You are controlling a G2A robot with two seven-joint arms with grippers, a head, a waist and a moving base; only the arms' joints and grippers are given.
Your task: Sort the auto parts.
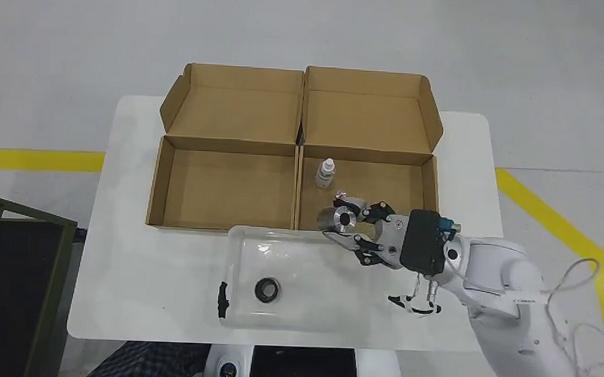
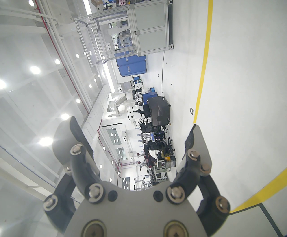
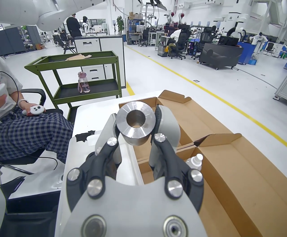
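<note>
The right pincer [image 1: 341, 223] is clamped on a metal sleeve [image 3: 135, 132], bore tilted upward, at mid-frame in the top view over the right box's [image 1: 387, 196] lower-left corner. The left box [image 1: 222, 191] lies just leftward across the shared wall. The left pincer [image 2: 134, 124] stands open.

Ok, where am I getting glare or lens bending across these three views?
Top view: even overhead light, only soft shadows inside the cardboard boxes, faint reflections on the white plastic tray. Left wrist view: ceiling lights flare into white blobs, and the yellow floor line looks bowed, likely from the wide lens. Right wrist view: the metal bushing shows a bright sheen on its face.
</note>
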